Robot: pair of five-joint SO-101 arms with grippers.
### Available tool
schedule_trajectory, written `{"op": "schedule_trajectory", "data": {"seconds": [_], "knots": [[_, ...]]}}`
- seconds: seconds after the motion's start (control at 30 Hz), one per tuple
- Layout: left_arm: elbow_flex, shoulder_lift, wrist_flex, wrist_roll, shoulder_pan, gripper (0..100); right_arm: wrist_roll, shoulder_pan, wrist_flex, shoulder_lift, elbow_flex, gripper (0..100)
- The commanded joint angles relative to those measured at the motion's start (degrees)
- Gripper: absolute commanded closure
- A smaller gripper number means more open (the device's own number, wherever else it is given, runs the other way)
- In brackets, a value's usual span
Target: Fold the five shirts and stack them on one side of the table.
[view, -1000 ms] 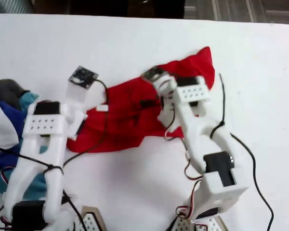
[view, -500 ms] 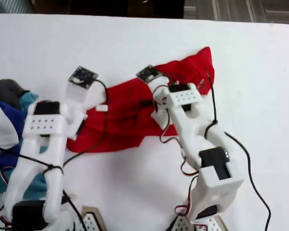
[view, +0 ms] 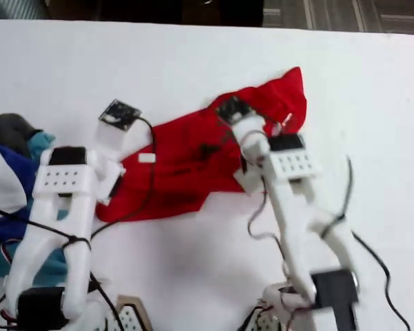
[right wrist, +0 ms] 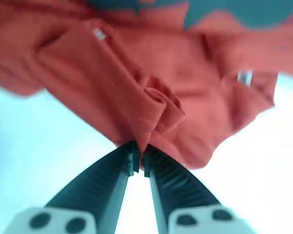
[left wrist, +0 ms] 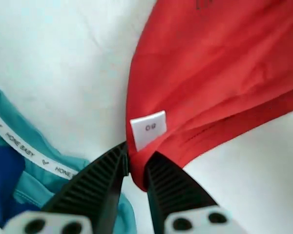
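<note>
The left tool [left wrist: 136, 163] is clenched on the near hem of the red shirt [view: 186, 162], just beside its white tag [left wrist: 148, 128]. The right tool [right wrist: 138, 152] seems pinched on a fold of that shirt. The shirt lies crumpled mid-bench [view: 193, 55], with a pile of other shirts [view: 10, 179] beyond its left-arm end.

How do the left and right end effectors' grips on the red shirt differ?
The left end effector pinches a flat edge of the red shirt beside its white tag; the right end effector pinches a bunched fold. The left grips the end nearest the pile of other shirts; the right grips farther from that pile. Both are shut on the red shirt.
</note>
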Motion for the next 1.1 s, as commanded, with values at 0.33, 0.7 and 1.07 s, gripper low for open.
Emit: {"op": "schedule_trajectory", "data": {"seconds": [0.33,0.7,1.07], "knots": [[-1.71,-1.32,2.64,0.18,-0.26,97,27.16,8.66,8.57,-25.71,23.03,84.1],[-1.45,-1.32,2.64,0.18,-0.26,97,5.89,0.04,-1.27,-29.41,18.11,84.4],[-1.45,-1.32,2.64,0.18,-0.26,97,-5.01,-9.45,-7.08,-0.22,7.82,84.6]]}}
